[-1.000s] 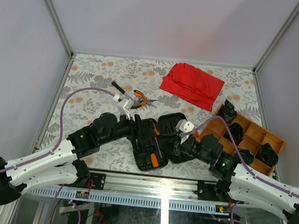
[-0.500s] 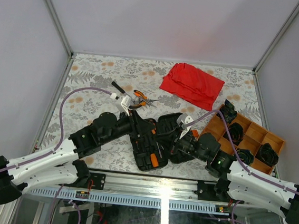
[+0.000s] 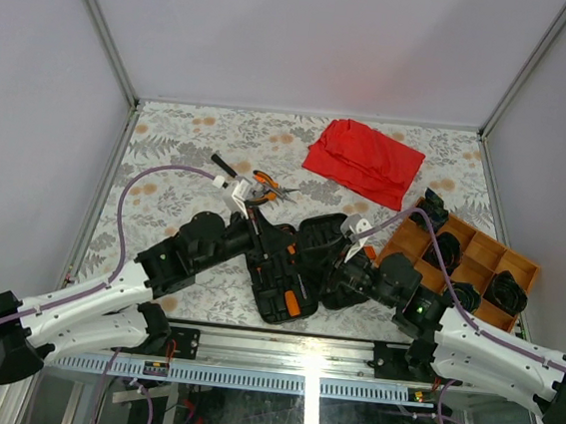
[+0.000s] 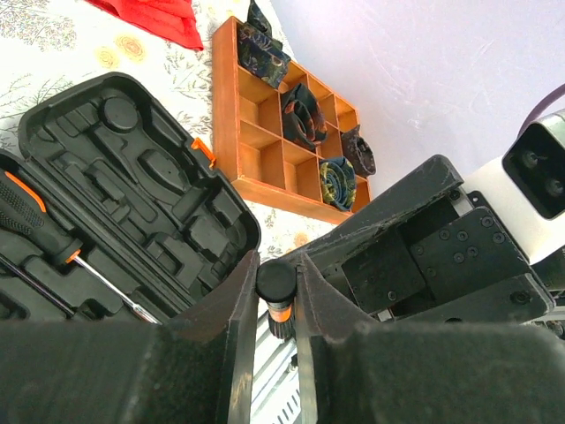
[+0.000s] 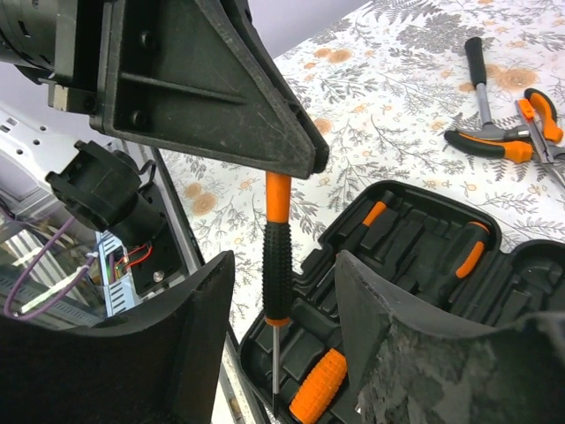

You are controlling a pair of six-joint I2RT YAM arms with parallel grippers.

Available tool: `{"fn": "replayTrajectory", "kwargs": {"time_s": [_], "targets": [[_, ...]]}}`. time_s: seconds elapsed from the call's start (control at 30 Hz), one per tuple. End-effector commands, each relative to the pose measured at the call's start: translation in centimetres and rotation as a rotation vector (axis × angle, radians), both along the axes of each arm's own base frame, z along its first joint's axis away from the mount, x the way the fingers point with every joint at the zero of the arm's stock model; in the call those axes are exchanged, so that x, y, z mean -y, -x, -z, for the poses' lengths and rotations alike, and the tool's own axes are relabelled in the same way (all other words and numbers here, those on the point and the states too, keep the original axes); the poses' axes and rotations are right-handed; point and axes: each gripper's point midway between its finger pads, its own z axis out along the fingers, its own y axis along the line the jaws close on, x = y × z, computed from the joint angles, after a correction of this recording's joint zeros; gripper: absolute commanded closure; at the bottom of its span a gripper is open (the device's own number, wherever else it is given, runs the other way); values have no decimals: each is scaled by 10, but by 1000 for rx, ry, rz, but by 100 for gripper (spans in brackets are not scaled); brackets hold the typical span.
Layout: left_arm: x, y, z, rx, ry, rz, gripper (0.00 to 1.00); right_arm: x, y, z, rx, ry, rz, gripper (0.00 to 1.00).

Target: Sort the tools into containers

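- My left claw (image 4: 276, 281): clamped on 1 screwdriver (image 5: 276, 256), which hangs tip-down.
- My right claw (image 5: 284, 291): fingers apart, flanking the handle without touching it.
- Best lowered straight into a free tool case (image 5: 424, 234) slot.

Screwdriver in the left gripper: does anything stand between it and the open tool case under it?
Nothing visible does. The screwdriver hangs tip-down from the left gripper, directly over the tool case. The right gripper stands open around its handle, touching it on neither side, so a sideways move could strike it.
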Motion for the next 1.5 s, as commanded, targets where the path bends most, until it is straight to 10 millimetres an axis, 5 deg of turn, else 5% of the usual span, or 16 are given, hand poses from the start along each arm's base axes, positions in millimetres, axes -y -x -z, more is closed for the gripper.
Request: {"fn": "replayTrajectory", "kwargs": {"time_s": [0.0, 0.2, 0.43, 0.57, 0.7, 0.8, 0.93, 1.1, 1.47], "targets": [[-1, 1, -8, 29, 25, -3, 100, 8, -9, -25, 45, -29, 62, 43], [0, 1, -6, 26, 20, 7, 100, 10, -9, -21, 35, -10, 66, 46], [4, 2, -5, 21, 20, 24, 100, 1, -7, -16, 17, 11, 32, 61], [4, 2, -3, 18, 17, 21, 100, -1, -7, -14, 3, 13, 26, 84], [0, -1, 3, 4, -13, -6, 85, 2, -11, -13, -18, 11, 59, 94], [-11, -7, 11, -17, -52, -68, 65, 9, -21, -7, -73, 36, 142, 99], [-39, -19, 39, -95, -149, -218, 46, 21, -35, 15, -160, 131, 268, 100], [-76, -32, 80, -214, -212, -340, 45, 20, -44, 42, -276, 250, 343, 100], [-110, -18, 153, -355, -306, -390, 48, -34, -37, 73, -472, 326, 217, 100]]}}
